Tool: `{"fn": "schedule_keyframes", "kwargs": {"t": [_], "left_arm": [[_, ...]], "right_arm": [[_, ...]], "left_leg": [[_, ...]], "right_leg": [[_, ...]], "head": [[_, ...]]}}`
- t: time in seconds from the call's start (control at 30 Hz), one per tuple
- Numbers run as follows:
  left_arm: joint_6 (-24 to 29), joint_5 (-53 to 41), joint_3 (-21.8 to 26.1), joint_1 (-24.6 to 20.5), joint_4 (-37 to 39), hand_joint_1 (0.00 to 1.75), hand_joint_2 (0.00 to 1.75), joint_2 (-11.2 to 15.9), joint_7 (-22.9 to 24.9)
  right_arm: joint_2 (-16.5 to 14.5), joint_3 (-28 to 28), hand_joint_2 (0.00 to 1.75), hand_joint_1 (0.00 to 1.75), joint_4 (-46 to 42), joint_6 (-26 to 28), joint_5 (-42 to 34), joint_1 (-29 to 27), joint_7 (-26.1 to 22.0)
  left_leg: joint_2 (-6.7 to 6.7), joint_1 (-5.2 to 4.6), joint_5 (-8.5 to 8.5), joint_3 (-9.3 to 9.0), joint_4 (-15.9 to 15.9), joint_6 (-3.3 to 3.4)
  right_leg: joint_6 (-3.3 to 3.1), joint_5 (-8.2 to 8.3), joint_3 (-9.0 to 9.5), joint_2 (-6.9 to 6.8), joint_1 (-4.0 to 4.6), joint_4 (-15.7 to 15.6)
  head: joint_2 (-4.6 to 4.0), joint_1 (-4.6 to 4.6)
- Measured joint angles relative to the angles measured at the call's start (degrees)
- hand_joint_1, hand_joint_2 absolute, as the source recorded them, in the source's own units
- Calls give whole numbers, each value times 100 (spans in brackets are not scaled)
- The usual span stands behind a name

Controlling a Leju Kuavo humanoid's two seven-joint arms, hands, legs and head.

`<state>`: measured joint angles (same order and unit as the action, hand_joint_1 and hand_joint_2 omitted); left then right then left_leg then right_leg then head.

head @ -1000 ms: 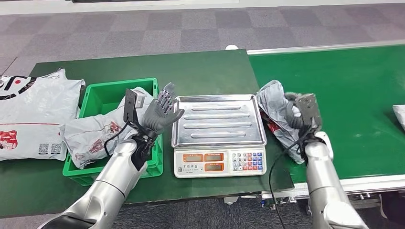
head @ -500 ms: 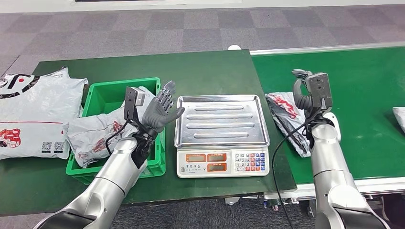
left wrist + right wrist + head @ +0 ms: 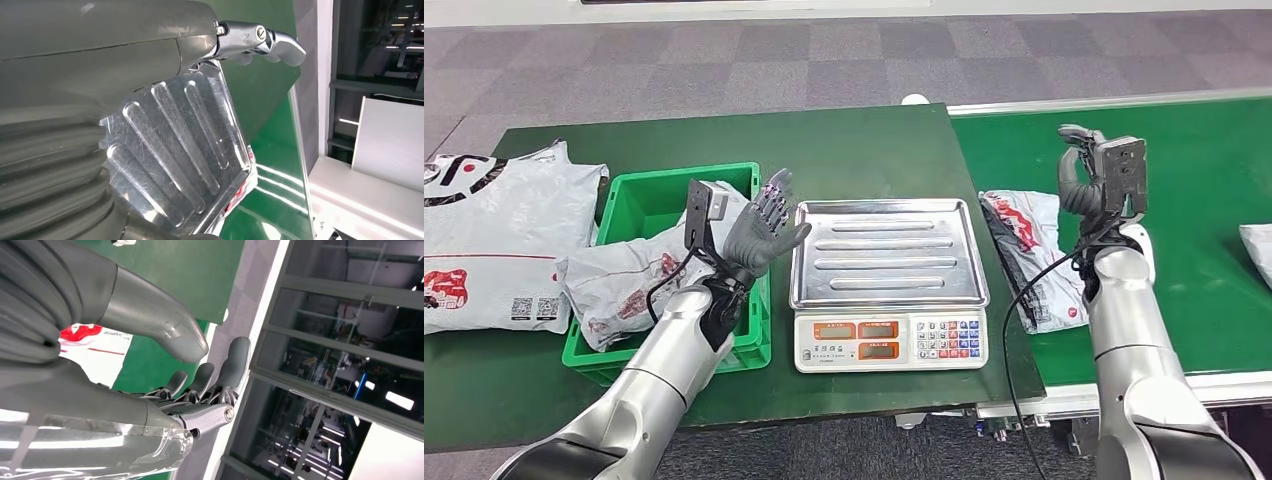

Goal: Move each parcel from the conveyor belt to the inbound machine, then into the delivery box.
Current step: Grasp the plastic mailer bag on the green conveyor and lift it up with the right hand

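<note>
Below the raised right robot hand (image 3: 1079, 170), grey parcel (image 3: 1036, 255) on conveyor belt (image 3: 1194, 240).

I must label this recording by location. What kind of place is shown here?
Probably a parcel sorting station, maybe a test setup. A green conveyor carries a parcel, a scale stands beside it, and a green box holds another bagged parcel.

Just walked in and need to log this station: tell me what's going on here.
A humanoid robot is sorting parcels. Its right hand is raised and empty above a grey parcel that lies on the conveyor belt beside the scale, whose tray is bare. Its left hand hovers open between the scale and the green bin, which holds one parcel.
</note>
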<state>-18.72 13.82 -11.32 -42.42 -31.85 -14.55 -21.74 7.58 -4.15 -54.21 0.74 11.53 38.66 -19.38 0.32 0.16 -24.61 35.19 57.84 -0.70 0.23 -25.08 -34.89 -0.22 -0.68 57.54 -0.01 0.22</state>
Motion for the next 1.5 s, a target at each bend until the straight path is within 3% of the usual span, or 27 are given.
{"fn": "schedule_keyframes", "kwargs": {"t": [0.03,0.07,0.13,0.23,0.33,0.63,0.9,1.1,1.27,1.4,1.5], "left_arm": [[-5,4,0,-5,15,0,175,-2,-9],[-14,8,0,-12,31,0,175,-3,-19],[-38,32,0,-25,55,0,175,-4,-6],[-73,110,0,-17,26,0,175,16,107],[-94,187,0,38,-66,0,175,73,191],[-107,252,0,205,-271,0,175,150,180],[-107,269,0,277,-399,0,175,185,187],[-105,284,0,273,-423,0,175,187,192],[-146,284,-1,241,-414,0,175,186,184],[-176,283,-2,206,-380,0,175,183,161],[-200,265,-2,184,-342,0,175,174,86]], "right_arm": [[1,45,175,20,10,-11,32,23,26],[5,108,175,0,37,-8,127,58,101],[61,352,175,0,202,141,707,144,583],[257,940,175,0,769,797,2235,167,1632],[394,1295,175,0,1464,1286,3040,95,2073],[551,1551,175,0,2783,1150,3541,127,2833],[556,1554,175,0,3180,1054,3630,213,3001],[565,1454,175,0,3413,71,3090,335,2964],[671,977,175,0,3583,-1325,2278,422,2827],[751,539,175,0,3658,-1921,1830,436,2668],[802,228,175,131,3700,-2466,1484,435,2528]], "left_leg": [[1,0,0,0,0,0],[1,0,0,0,0,0],[-1,0,0,-1,0,0],[-20,1,4,1,0,5],[-43,0,8,8,0,9],[-47,-3,5,12,0,12],[-46,-3,5,12,0,13],[-45,-3,5,10,3,13],[-45,-3,5,10,5,13],[-38,-3,1,7,5,14],[-27,-3,-2,4,5,12]], "right_leg": [[0,0,-1,1,0,0],[0,0,-2,2,0,0],[2,-1,-1,2,3,-1],[8,-5,7,-24,5,-2],[12,-7,8,-44,0,-1],[19,-12,7,-48,-4,-3],[19,-12,7,-48,-5,-2],[20,-12,6,-47,-6,-3],[20,-12,6,-47,-5,-5],[20,-12,6,-39,-4,-5],[19,-12,6,-30,0,-5]], "head": [[0,0],[1,-1],[0,-2],[0,-1],[0,-2],[-1,-2],[1,-2],[-1,-2],[0,-2],[-1,-1],[0,-1]]}}
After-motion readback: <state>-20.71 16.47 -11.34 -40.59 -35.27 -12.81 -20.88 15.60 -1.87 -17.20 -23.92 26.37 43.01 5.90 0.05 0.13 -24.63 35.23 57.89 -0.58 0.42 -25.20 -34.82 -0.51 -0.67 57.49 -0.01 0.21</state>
